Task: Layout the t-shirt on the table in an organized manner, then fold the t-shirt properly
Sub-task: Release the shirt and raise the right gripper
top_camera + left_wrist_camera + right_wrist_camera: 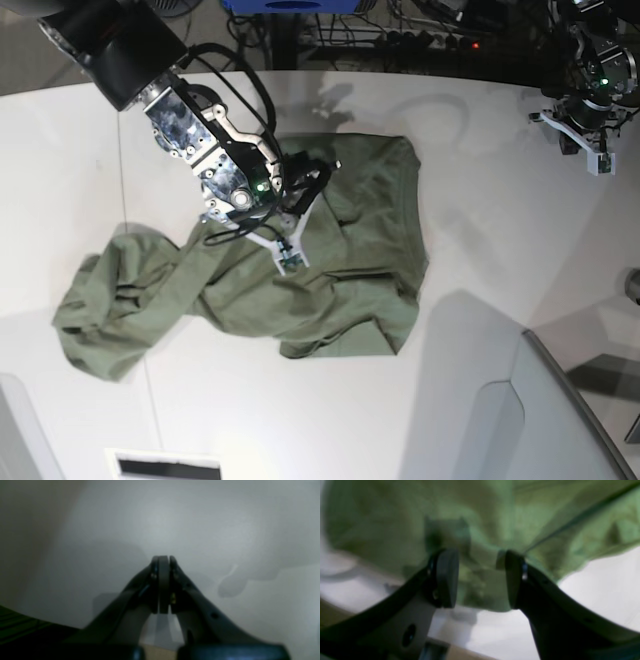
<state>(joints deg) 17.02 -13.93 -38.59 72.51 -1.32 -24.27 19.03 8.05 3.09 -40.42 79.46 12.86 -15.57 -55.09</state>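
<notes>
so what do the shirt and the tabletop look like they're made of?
The t-shirt: soft matte olive knit, probably cotton; it bunches into loose folds. The table: hard, smooth white top, likely laminate or painted board; it shows soft glare and crisp shadows.

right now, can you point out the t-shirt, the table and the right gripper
t-shirt (350,240): base view, on the flat middle of the body.
table (480,190): base view, bare white top beside the shirt.
right gripper (481,577): right wrist view, midway between its open fingers, over green cloth.
</notes>
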